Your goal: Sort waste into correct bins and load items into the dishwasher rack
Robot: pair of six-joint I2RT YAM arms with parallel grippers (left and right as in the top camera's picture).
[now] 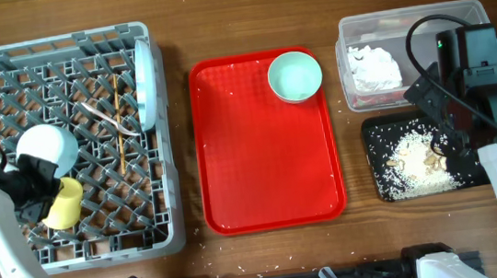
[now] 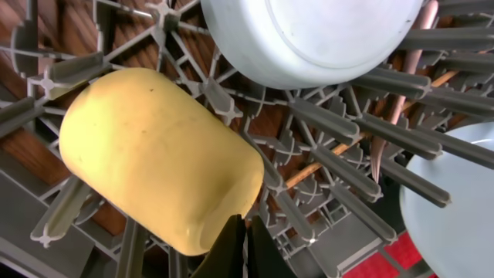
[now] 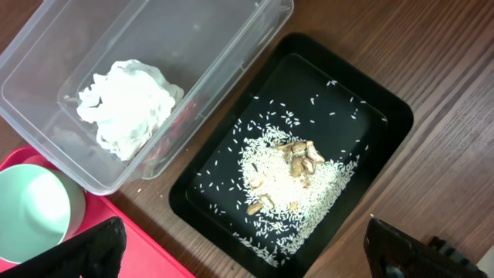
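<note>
The grey dishwasher rack [image 1: 53, 41] holds an upturned pale blue bowl [image 1: 46, 146], a yellow-green cup [image 1: 63, 203] lying on its side, an upright plate [image 1: 144, 80], chopsticks [image 1: 118, 125] and a white fork [image 1: 103, 115]. My left gripper [image 2: 244, 249] is shut and empty, its tips beside the cup [image 2: 154, 154], below the bowl [image 2: 309, 38]. The second bowl [image 1: 295, 76] stands on the red tray [image 1: 260, 156]. The clear tub [image 1: 402, 16] holds the napkin [image 1: 373, 67] and a red scrap [image 3: 181, 123]. Rice [image 3: 285, 177] with beige scraps lies in the black tray [image 1: 373, 158]. My right gripper [image 3: 251, 255] is wide open above the black tray's far edge.
Loose rice grains lie on the wooden table by the rack's front corner [image 1: 206, 245] and around the black tray. The right arm's body and cable [image 1: 471, 51] hang over the tub's right end. The plate's edge [image 2: 455, 201] is well to the right of my left gripper.
</note>
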